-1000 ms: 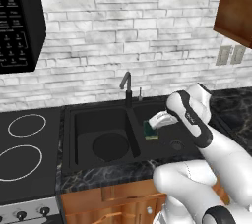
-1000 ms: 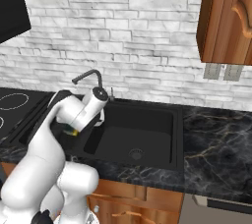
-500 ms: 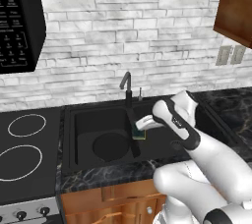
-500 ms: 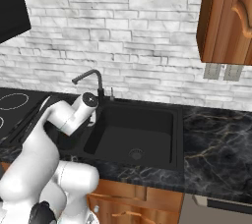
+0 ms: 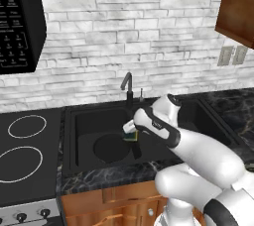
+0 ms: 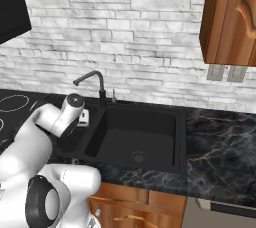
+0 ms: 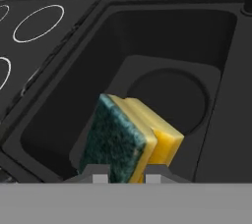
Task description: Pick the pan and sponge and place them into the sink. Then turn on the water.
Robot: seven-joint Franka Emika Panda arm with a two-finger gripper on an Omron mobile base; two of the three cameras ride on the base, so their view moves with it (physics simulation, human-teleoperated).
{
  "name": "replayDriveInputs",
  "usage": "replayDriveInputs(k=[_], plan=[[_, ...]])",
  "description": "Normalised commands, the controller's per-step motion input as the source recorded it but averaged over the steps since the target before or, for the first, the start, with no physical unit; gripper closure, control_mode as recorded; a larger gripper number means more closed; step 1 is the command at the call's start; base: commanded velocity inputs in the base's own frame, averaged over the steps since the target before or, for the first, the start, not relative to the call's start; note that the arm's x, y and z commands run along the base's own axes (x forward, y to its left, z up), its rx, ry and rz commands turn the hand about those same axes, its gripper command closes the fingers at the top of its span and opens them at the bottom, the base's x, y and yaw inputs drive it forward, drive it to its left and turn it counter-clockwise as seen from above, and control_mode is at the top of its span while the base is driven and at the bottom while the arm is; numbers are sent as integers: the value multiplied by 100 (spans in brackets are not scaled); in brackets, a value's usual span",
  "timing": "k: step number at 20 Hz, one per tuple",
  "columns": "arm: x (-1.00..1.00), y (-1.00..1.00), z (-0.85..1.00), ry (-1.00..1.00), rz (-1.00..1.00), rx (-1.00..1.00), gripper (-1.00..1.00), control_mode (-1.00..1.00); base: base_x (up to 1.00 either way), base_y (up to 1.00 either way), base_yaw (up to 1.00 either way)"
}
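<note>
gripper point(image 7: 127, 175) pinching sponge point(image 7: 129, 137) | hovering over left basin of sink point(image 7: 69, 78) | pan point(image 7: 167, 101) lying in that basin

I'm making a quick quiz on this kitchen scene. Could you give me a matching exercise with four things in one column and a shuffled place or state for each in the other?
Things:
1. sponge
2. pan
3. faucet
4. gripper

Places or states:
A. lies on the floor of the sink's left basin
B. stands at the back rim, no stream running
C. shut, held above the left basin
D. clamped between the fingertips, green face on one side

Pairs: 1-D, 2-A, 3-B, 4-C
</note>
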Motion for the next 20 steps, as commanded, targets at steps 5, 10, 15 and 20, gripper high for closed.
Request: replayDriveInputs(k=[5, 10, 15, 20], plan=[[24, 27, -16, 0, -6, -9, 100, -100, 0, 0, 0], [13, 21, -20, 0, -4, -4, 100, -100, 0, 0, 0], [12, 15, -17, 1, -4, -1, 100, -100, 0, 0, 0], [14, 11, -18, 0, -5, -2, 100, -100, 0, 0, 0]])
